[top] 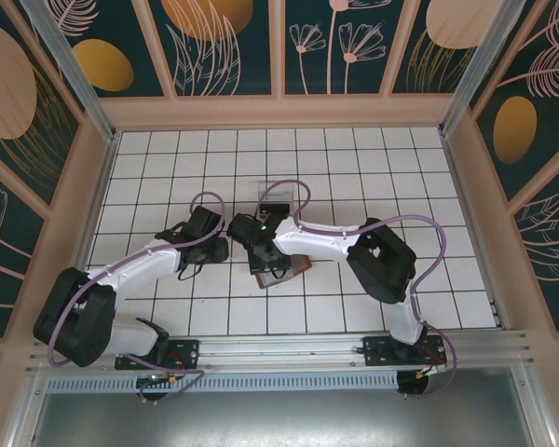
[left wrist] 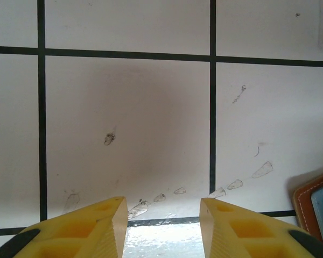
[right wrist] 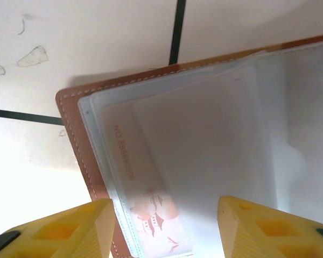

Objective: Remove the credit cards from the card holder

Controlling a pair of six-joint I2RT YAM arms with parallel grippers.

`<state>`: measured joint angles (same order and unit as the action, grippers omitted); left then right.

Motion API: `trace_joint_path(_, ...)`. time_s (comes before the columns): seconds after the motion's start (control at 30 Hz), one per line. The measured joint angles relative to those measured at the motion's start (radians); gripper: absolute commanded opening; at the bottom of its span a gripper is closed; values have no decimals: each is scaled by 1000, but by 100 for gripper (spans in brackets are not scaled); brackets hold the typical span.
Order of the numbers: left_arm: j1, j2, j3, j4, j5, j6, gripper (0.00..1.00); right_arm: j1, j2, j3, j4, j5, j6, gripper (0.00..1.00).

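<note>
We've got the top cam fixed high above and behind the arm bases [top: 158, 356], looking steeply down on the whole tiled tabletop [top: 354, 158]. Our left wrist cam rides really low, peering past the left claw [left wrist: 161, 215] at bare tiles, with a corner of the card holder [left wrist: 307, 201] at its right edge. Our right wrist cam sits close over that same card holder, behind the right claw [right wrist: 166, 215]. The top view catches it too.

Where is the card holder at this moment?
The card holder lies open near the middle of the table, under the right gripper, just right of the left gripper.
</note>
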<state>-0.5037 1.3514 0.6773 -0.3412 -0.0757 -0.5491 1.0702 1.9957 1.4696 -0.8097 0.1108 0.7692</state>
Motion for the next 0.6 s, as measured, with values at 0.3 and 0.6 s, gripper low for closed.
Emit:
trace_joint_path(0.3,0,10,5,1,17,0,41,2,1,4,-55,57,-1,57)
trace_joint_path(0.6,0,15,6,1,20,0,41,2,-24,-39,45,8,-12,53)
